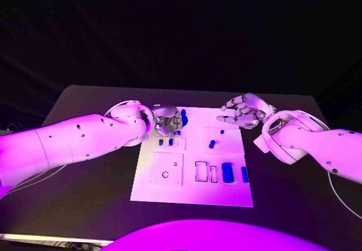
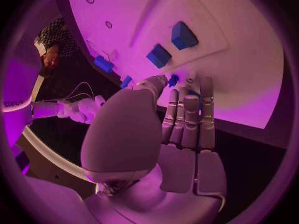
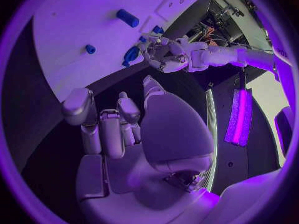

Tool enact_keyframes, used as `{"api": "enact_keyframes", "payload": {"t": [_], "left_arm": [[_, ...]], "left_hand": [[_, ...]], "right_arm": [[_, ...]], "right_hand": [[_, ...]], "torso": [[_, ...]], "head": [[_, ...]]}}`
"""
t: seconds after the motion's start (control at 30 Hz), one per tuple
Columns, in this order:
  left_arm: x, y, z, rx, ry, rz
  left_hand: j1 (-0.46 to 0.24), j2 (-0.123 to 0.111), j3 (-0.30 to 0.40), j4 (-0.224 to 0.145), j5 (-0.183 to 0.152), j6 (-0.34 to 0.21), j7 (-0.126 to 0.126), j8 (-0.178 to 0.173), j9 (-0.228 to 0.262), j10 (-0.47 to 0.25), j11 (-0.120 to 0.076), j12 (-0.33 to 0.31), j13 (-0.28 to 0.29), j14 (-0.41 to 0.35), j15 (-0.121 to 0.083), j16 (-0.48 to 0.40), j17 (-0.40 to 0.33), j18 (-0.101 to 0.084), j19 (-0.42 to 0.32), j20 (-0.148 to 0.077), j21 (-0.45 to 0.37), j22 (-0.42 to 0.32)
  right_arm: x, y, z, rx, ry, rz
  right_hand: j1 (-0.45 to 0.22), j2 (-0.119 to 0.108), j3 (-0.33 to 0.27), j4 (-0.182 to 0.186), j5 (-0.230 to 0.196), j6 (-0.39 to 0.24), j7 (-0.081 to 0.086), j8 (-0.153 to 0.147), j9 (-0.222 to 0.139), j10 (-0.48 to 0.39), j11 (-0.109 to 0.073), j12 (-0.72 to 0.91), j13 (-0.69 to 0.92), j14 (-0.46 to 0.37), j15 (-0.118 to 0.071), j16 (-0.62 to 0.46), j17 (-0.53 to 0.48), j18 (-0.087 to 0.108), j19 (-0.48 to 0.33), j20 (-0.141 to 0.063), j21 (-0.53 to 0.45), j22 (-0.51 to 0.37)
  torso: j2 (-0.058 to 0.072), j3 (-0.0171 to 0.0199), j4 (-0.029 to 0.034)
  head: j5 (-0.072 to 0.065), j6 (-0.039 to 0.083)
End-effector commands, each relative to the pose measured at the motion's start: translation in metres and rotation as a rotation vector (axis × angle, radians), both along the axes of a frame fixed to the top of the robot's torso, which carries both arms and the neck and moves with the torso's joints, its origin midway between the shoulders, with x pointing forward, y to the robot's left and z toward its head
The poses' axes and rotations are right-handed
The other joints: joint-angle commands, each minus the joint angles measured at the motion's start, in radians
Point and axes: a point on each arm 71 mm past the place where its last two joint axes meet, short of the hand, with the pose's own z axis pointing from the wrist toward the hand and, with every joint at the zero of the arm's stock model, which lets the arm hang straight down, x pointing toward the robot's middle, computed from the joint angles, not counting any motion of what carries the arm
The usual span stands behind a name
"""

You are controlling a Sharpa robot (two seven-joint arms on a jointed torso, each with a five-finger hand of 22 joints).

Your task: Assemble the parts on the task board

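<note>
The white task board [image 1: 151, 194] lies in the middle of the black table. My left hand [image 1: 167, 124] hovers over its far left corner and is still partly open, not yet holding the blue peg [image 1: 183, 117]; the peg shows just beyond the thumb tip. My right hand [image 1: 241, 112] hangs over the far right corner, fingers [image 3: 99, 129] loosely bent and apart, holding nothing. Two small blue blocks [image 1: 166, 141] stand in a raised plate just below the left hand. A short blue cylinder [image 1: 212, 144] lies mid-board, and two longer blue pieces [image 1: 227, 171] lie near the right edge.
A square plate with a round hole [image 1: 166, 170] and empty rectangular slots [image 1: 201, 171] sit on the board's near half. A tiny blue piece [image 1: 223, 132] lies near the right hand. Bare black table [image 1: 83, 204] surrounds the board on both sides.
</note>
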Motion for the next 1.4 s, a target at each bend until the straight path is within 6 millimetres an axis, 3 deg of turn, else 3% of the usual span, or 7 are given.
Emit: {"api": "enact_keyframes", "payload": {"t": [0.03, 0.43, 1.4], "left_arm": [[0.0, -0.003, -0.002, -0.01, 0.007, -0.003], [0.0, -0.01, -0.004, -0.016, 0.019, -0.021], [0.003, -0.008, -0.012, 0.029, 0.051, -0.018]], "left_hand": [[0.017, 0.005, 0.014, -0.003, 0.001, 0.015, 0.003, -0.007, -0.003, 0.014, -0.001, -0.004, -0.006, 0.014, -0.003, 0.012, 0.006, 0.014, 0.0, -0.008, 0.01, 0.006], [0.026, 0.006, 0.045, -0.012, -0.001, 0.05, 0.001, -0.025, -0.009, 0.05, -0.009, -0.025, -0.027, 0.054, -0.009, 0.058, 0.042, 0.014, -0.005, -0.013, 0.043, 0.034], [0.036, 0.006, 0.062, -0.033, -0.003, 0.06, -0.001, -0.043, -0.012, 0.058, -0.009, -0.043, -0.04, 0.068, -0.01, 0.088, 0.051, 0.014, -0.012, -0.014, 0.07, 0.057]], "right_arm": [[-0.001, 0.001, 0.001, 0.005, -0.009, 0.009], [-0.001, 0.002, 0.001, 0.005, -0.008, 0.011], [-0.001, 0.002, 0.001, 0.005, -0.005, 0.013]], "right_hand": [[0.003, 0.009, 0.006, -0.002, -0.001, 0.006, -0.004, 0.004, -0.001, -0.008, -0.001, -0.003, -0.002, 0.051, -0.009, -0.006, 0.064, 0.011, -0.007, -0.001, -0.002, -0.001], [0.003, 0.009, 0.006, -0.002, -0.001, 0.006, -0.004, 0.004, -0.001, -0.008, -0.001, -0.003, -0.002, 0.051, -0.009, -0.006, 0.064, 0.011, -0.007, -0.001, -0.002, -0.001], [0.003, 0.01, 0.007, -0.002, -0.001, 0.006, -0.004, 0.006, -0.001, -0.003, -0.001, 0.0, 0.0, 0.053, -0.01, -0.004, 0.068, 0.01, -0.005, -0.002, 0.001, 0.001]], "torso": [[0.0, -0.0005, -0.0001], [0.0, 0.0007, 0.0], [0.001, -0.0001, -0.0004]], "head": [[0.001, 0.001], [0.001, -0.002], [-0.006, -0.009]]}}
